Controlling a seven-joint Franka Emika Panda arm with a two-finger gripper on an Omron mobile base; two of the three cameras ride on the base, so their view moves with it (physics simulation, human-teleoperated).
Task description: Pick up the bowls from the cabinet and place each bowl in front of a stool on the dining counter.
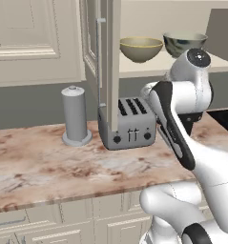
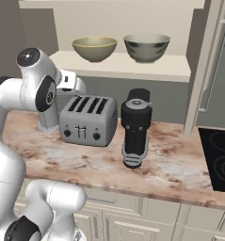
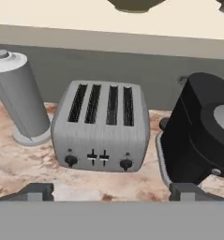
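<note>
Evidently nothing is delivered yet: left to right on the cabinet shelf (image 2: 175,70) sit the olive-yellow bowl (image 2: 94,49) and the grey-green bowl (image 2: 146,47) (door open). Below, the gripper (image 3: 111,192) hangs empty, fingers apart, facing the toaster (image 3: 102,126); both placements remain.

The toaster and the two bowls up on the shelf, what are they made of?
The toaster looks like brushed metal: grey with a dull sheen. The olive-yellow bowl looks like glazed pottery, speckled with a yellow rim. The dark grey-green bowl seems glazed ceramic too, pale inside. It's all rendered, so these are guesses.
</note>
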